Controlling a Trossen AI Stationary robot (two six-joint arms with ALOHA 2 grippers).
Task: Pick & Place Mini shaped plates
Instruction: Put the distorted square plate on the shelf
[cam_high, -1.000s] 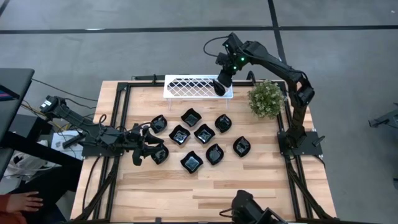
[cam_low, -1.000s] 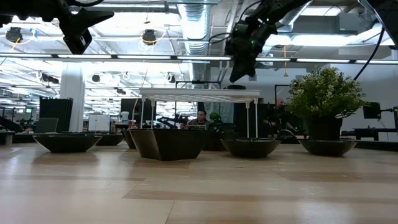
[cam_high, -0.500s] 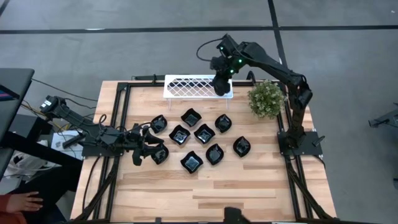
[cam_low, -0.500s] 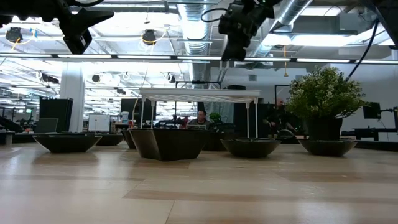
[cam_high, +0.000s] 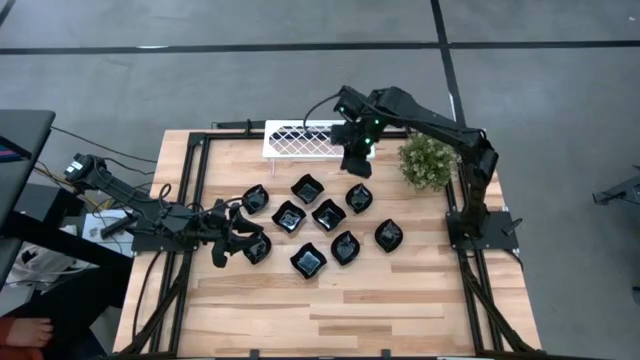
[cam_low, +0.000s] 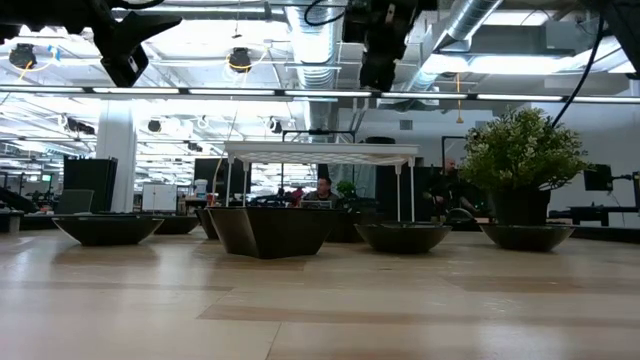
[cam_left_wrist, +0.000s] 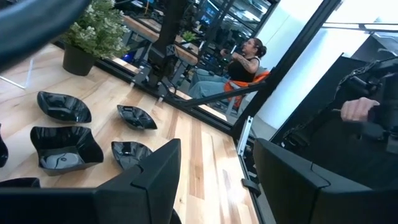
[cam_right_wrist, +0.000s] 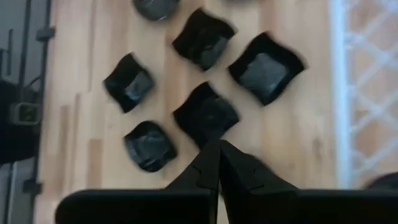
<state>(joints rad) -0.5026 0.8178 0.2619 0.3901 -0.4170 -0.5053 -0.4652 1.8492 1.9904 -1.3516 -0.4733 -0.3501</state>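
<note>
Here we find the right gripper (cam_high: 358, 165) raised above the table, between the white lattice tray (cam_high: 300, 139) and the cluster of mini shaped plates (cam_high: 318, 226); its fingers are pressed together with nothing between them, as the right wrist view shows them meeting in a point over the dishes. We count about nine glossy black plates on the bare wood in the high view, loosely grouped in the middle of the table (cam_high: 400, 300), well apart from the potted plant (cam_high: 428, 160) at the far right corner. The left gripper (cam_high: 222, 252) hangs raised at the left edge of the cluster, just beside the nearest plate (cam_high: 256, 247), with its fingers spread wide and holding nothing; in the left wrist view we see only table between them. We cannot tell from these views whether any plate already lies on the tray, since the lattice looks bare where it is not hidden by the right arm. So we judge the task far from finished: the plates we can see all rest on the table, none is in either gripper, and each has yet to be picked up and placed. The right arm seems best placed for the next pick, hanging just over the far side of the group. Beyond the table, a seated person (cam_left_wrist: 239, 59) shows in the left wrist view.
</note>
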